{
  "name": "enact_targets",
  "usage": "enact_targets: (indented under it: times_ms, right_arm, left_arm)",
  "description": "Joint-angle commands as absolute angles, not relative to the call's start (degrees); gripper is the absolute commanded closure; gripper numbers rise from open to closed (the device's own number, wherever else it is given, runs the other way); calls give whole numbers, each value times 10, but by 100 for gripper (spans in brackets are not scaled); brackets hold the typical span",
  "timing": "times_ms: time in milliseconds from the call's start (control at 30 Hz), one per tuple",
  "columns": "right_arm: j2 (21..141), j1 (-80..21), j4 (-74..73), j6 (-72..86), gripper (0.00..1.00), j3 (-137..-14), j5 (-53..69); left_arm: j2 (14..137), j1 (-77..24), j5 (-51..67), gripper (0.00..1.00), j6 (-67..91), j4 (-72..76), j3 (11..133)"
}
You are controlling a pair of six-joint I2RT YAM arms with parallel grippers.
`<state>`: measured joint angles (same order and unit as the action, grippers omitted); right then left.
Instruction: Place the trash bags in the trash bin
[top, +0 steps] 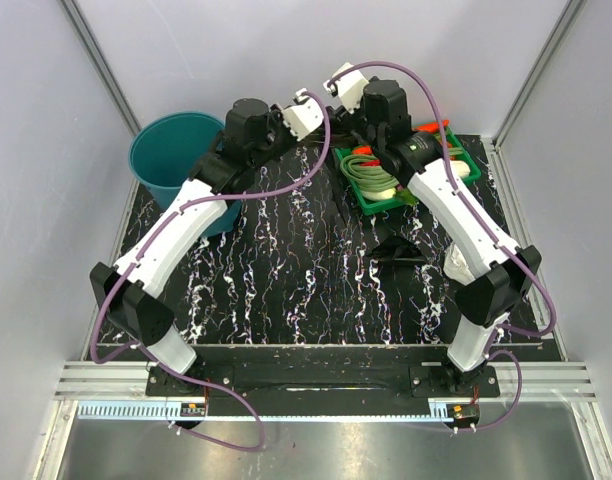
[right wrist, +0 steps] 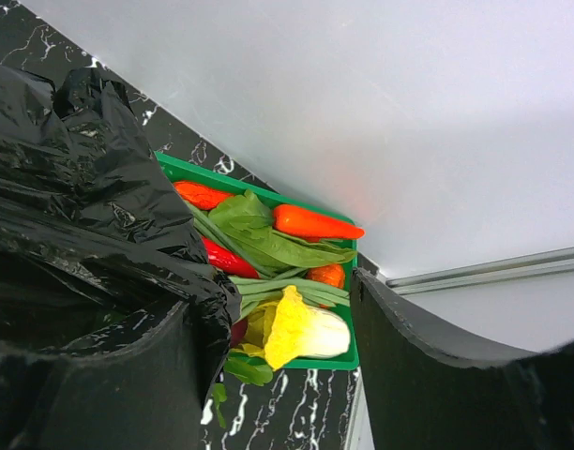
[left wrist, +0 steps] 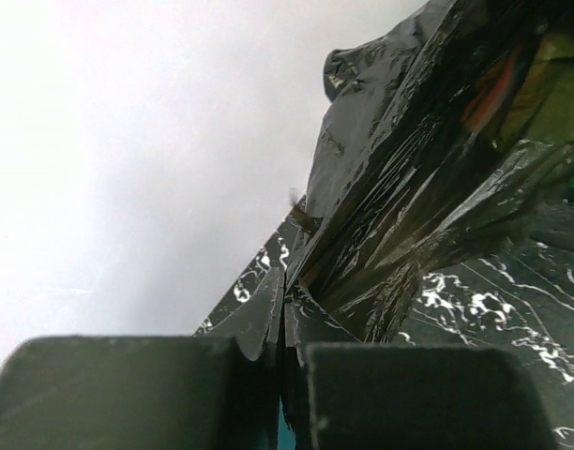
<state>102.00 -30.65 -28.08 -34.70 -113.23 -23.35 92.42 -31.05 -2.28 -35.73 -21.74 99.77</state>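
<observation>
Step in hand, as I judge it: carrying a trash bag from the far middle of the black marbled table over to the trash bin, which stands at the far left corner, just beside my left forearm. To do this well I want a firm pinch, a lift high enough that the hanging film clears the bin's rim, and a swing left until the pinch point is over the mouth before I let go. The film is thin and floppy, so I expect it to trail and billow; a slow move should stop it from catching. Risk: the bag lies close against the green vegetable tray and could drag across it. Left gripper: jaws drawn together with almost no gap, a fold of the black film nipped between the fingers, and the rest of the bag rising in a taut, creased sheet away from them. Right gripper: jaws spread wide, the tray's vegetables in plain view through the gap; the film is bunched over and against one finger, the other finger bare, so nothing is clamped there. I should back that finger out of the film before the left arm pulls, or the bag will snag.
</observation>
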Motion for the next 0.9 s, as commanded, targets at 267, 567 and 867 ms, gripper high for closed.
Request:
enact_targets:
  times_ms: [267,567,867]
  right_arm:
    - [972,-231,-373,-411,34,-1210,-315]
    - [1020,-185,-554,-301,29,-1393,-78]
    - [1036,-182,-581,-257,26,-1362,-99]
  left_arm:
    - [885,-278,-201,100,-439,-147,969]
    - [884,-278,-150,100,-395,-183,978]
    - [895,-274,-92,100,-338,-238,1022]
